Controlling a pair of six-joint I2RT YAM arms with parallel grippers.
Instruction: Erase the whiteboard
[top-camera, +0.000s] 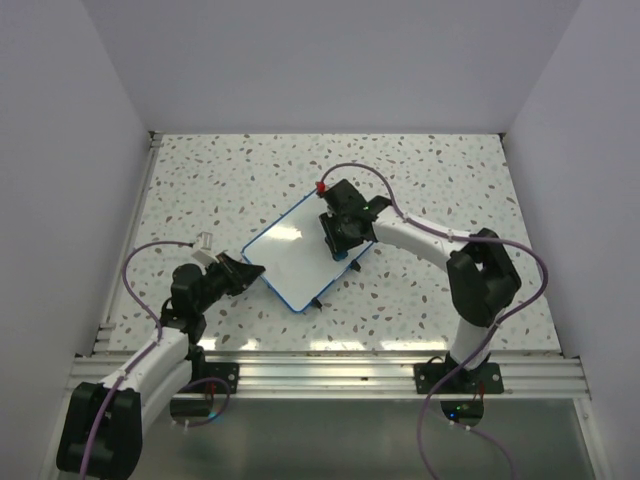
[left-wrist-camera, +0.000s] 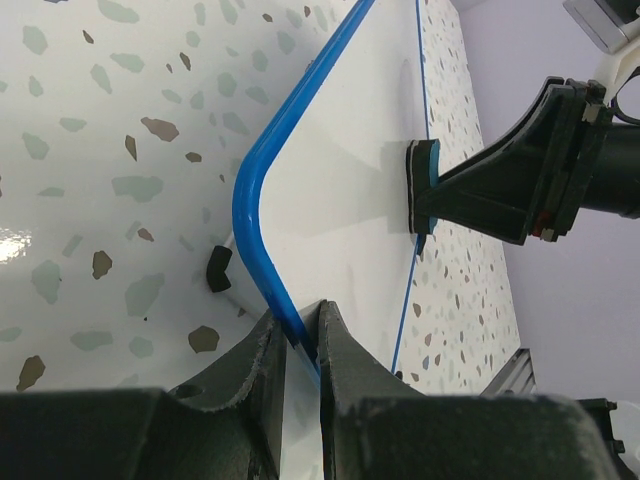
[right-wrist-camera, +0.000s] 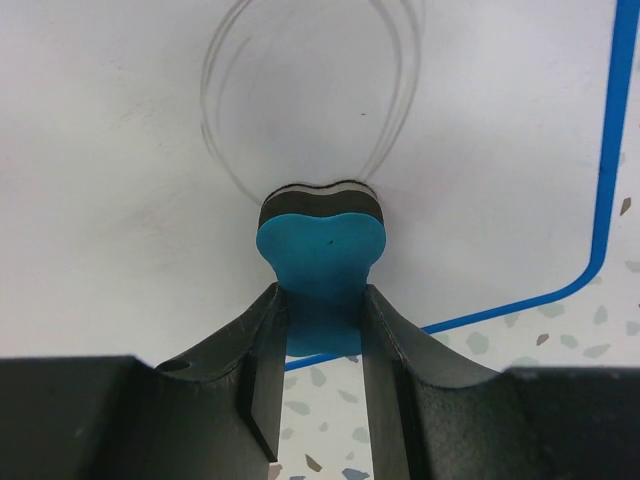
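Note:
The whiteboard (top-camera: 300, 250) lies tilted on the speckled table, white with a thin blue rim (left-wrist-camera: 262, 190). My left gripper (top-camera: 250, 270) is shut on the board's near-left rim, the blue edge pinched between its fingers (left-wrist-camera: 345, 360). My right gripper (top-camera: 342, 232) is shut on a small blue eraser (right-wrist-camera: 322, 262), whose dark felt face presses against the board. Faint grey looped scribbles (right-wrist-camera: 300, 90) remain on the white surface just beyond the eraser. In the left wrist view the eraser (left-wrist-camera: 420, 195) stands on the board near its right edge.
A black tab (left-wrist-camera: 218, 268) sticks out under the board's corner. A red-tipped piece (top-camera: 321, 186) shows at the board's far corner. White walls enclose the table on three sides; a metal rail (top-camera: 330, 372) runs along the near edge.

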